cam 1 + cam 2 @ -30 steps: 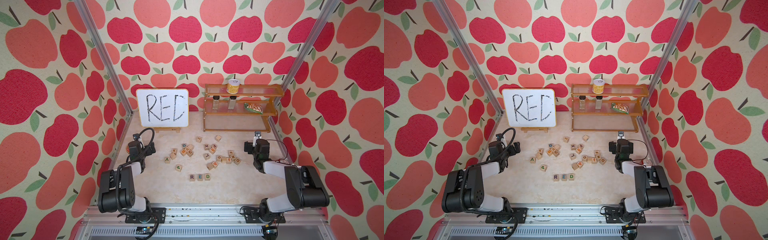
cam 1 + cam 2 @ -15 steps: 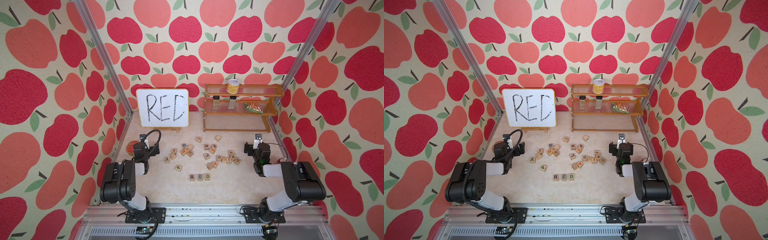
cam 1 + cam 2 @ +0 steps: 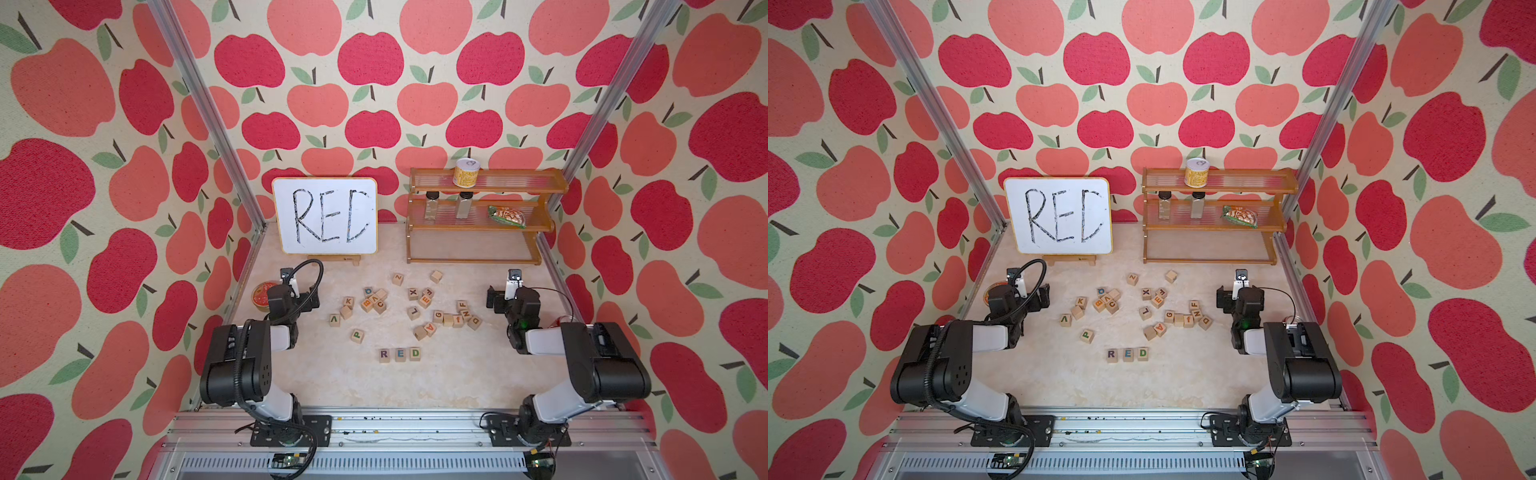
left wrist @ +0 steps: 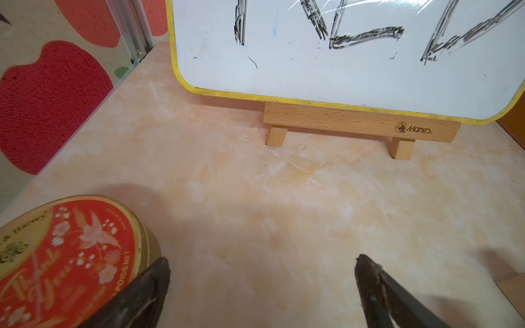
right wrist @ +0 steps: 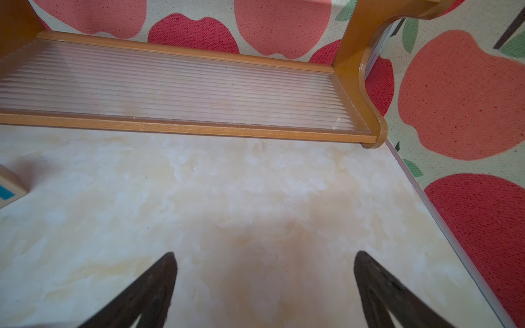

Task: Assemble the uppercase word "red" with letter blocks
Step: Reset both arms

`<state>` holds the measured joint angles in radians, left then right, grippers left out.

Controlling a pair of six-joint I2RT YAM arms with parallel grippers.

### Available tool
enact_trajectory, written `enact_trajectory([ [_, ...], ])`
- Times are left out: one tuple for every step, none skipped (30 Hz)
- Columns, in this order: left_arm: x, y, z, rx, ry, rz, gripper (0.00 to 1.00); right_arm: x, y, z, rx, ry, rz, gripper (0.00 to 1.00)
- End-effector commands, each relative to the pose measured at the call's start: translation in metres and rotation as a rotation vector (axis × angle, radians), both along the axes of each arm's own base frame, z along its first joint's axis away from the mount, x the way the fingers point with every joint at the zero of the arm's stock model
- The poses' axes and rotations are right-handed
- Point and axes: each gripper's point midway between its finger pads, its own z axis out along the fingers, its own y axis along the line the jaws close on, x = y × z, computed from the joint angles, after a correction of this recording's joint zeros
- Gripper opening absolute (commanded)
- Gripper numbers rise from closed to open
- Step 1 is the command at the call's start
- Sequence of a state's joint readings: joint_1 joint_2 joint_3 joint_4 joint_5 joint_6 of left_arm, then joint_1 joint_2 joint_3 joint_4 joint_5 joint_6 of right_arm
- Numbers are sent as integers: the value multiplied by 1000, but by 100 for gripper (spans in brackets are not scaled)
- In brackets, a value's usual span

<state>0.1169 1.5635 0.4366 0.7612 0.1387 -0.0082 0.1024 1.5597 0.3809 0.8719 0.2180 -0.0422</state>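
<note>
The left arm (image 3: 220, 357) and right arm (image 3: 602, 365) are chunky black joint housings joined by pale grey-white links, each standing on a black base plate (image 3: 291, 430). A black cable (image 3: 319, 270) loops above the left hand (image 4: 261, 261). A thin dark wire (image 3: 559, 293) arcs beside the right hand (image 5: 264, 255), with a green light (image 3: 524, 323) just behind it. The fingers (image 4: 150, 286) are dark, tapered and scuffed.
</note>
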Motion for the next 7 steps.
enact_trajectory([
  [0,-2,1,30,-16,-2,99,3,-1,9,-1,-31,6,99],
  [0,-2,1,34,-16,0,99,3,0,9,-2,-30,8,99],
  [0,-2,2,35,-17,0,99,3,-1,9,-2,-30,6,99],
  [0,-2,1,33,-16,-1,99,4,0,10,-2,-32,8,99],
  [0,-2,2,28,-18,-3,99,3,-1,9,-1,-30,6,99],
  [0,-1,1,22,-14,-5,99,4,-1,10,-2,-32,6,99],
  [0,-1,2,22,-17,-3,99,4,-1,10,-2,-32,6,99],
])
